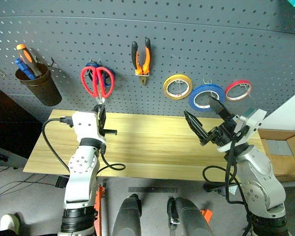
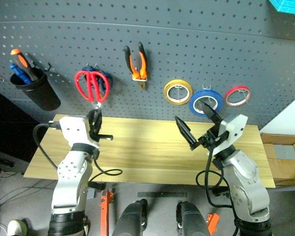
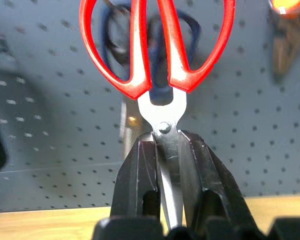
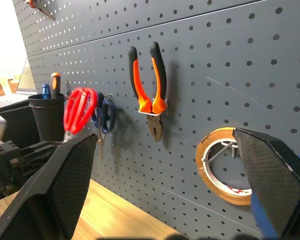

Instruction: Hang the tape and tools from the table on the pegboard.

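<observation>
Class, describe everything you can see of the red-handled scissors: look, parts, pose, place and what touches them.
The red-handled scissors have two glossy red loop handles, plastic by the look, and bright metal blades joined at a round pivot rivet. They are closed and stand upright against the pegboard, handles up, blades down, in front of the blue-handled scissors. The left pincer is shut on the blades just below the pivot. Whether the handles already rest on a hook cannot be told.

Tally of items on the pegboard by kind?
Tape rolls: 3, yellow, blue, red
Scissors: 2, red-handled, blue-handled
Pliers: 1
Cup with tools: 1
Total: 7
</observation>
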Available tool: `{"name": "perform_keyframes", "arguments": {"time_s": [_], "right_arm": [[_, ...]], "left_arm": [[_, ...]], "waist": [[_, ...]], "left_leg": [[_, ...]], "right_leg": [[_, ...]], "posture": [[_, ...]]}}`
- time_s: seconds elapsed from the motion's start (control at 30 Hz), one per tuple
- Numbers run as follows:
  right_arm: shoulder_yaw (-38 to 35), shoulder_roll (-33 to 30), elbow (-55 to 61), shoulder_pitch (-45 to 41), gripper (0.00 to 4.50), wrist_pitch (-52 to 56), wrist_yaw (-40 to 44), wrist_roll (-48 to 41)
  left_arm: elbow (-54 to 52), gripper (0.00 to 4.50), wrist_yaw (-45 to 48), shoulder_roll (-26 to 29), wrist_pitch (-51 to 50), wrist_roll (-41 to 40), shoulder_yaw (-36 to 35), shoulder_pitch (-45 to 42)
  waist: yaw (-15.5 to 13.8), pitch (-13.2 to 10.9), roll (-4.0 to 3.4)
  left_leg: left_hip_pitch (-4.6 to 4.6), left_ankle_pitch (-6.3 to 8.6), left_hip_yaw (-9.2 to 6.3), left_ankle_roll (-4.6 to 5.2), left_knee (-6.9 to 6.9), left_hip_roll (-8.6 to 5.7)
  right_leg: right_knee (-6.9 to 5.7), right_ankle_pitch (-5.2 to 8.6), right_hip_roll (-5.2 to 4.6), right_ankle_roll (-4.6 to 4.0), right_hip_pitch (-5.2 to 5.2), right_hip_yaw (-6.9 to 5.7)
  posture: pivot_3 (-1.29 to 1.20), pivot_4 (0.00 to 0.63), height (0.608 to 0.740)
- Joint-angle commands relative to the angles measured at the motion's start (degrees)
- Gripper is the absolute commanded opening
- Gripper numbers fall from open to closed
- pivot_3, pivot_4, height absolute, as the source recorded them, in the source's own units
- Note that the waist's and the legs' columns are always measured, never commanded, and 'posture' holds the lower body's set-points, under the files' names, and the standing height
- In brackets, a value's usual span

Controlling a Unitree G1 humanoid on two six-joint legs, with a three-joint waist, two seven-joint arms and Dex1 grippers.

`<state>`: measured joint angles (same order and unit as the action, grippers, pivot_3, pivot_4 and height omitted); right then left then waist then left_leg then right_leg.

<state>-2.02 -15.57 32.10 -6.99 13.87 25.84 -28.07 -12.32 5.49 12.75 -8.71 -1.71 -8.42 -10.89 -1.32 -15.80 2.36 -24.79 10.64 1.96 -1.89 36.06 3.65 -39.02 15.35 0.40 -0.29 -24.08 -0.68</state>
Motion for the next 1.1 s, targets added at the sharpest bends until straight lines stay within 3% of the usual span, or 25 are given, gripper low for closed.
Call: {"name": "perform_keyframes", "arguments": {"time_s": [0.03, 0.33, 0.4, 0.67, 0.77, 0.93, 1.1], "right_arm": [[-0.45, -0.47, 2.25, 0.69, 4.50, -0.95, -0.28, 0.22], [-0.16, -0.50, 3.42, 2.14, 4.50, -0.87, -0.40, 0.06], [-0.01, -0.66, 3.56, 2.60, 4.50, -0.85, -0.29, 0.21], [5.05, -3.97, 3.08, 5.03, 4.50, -1.42, 3.71, 3.34], [9.60, -3.61, 0.42, 2.58, 4.50, -1.85, 5.62, 5.52], [16.36, -3.17, -4.51, -3.41, 4.50, -3.40, 10.84, 8.41], [20.82, -1.64, -10.72, -10.10, 4.50, -2.26, 14.49, 9.86]], "left_arm": [[-0.36, 0.96, 1.83, 0.62, 0.94, -1.15, 0.41, -0.86], [-0.63, 4.03, 1.81, -0.76, 0.69, -1.72, 0.93, 0.23], [0.12, 4.48, 1.11, -1.55, -1.13, -2.39, 0.51, 0.81], [2.62, 4.48, 0.77, -0.36, -7.11, -6.26, -5.51, 8.90], [6.27, 4.48, 0.22, 2.74, -8.32, -5.46, -9.02, 9.05], [14.25, 4.48, -0.32, 8.78, -10.51, -5.07, -13.15, 5.98], [26.15, 4.48, 6.34, 15.06, -10.98, -6.87, -12.35, -1.11]], "waist": [[0.01, 0.06, -0.01], [0.03, 0.30, 0.00], [0.03, 0.47, 0.00], [0.48, 0.84, 0.00], [0.47, 0.82, -0.01], [0.04, 0.60, -0.06], [-0.45, -0.80, -0.10]], "left_leg": [[0.00, 0.00, 0.00, 0.00, 0.00, -0.01], [0.00, 0.00, 0.00, 0.00, 0.01, 0.00], [0.00, 0.00, -0.01, 0.00, 0.01, 0.00], [0.05, 0.00, -0.08, 0.02, 0.01, 0.04], [0.06, -0.05, -0.09, 0.09, 0.01, 0.05], [0.12, -0.13, -0.11, 0.21, 0.01, 0.06], [0.12, -0.15, -0.10, 0.25, -0.02, 0.05]], "right_leg": [[0.00, 0.00, 0.00, 0.00, 0.00, 0.01], [-0.03, -0.01, -0.01, 0.00, 0.00, 0.02], [-0.03, -0.01, -0.01, 0.00, 0.00, 0.02], [-0.06, 0.00, 0.00, -0.01, 0.01, 0.03], [-0.08, -0.05, 0.03, -0.09, 0.01, -0.04], [-0.05, -0.19, 0.03, -0.22, 0.01, 0.02], [0.00, -0.19, -0.03, -0.26, 0.01, -0.01]], "posture": [[0.04, 0.211, 0.740], [0.03, 0.208, 0.740], [0.04, 0.210, 0.740], [0.05, 0.245, 0.740], [0.06, 0.265, 0.740], [0.09, 0.311, 0.740], [0.12, 0.361, 0.740]]}}
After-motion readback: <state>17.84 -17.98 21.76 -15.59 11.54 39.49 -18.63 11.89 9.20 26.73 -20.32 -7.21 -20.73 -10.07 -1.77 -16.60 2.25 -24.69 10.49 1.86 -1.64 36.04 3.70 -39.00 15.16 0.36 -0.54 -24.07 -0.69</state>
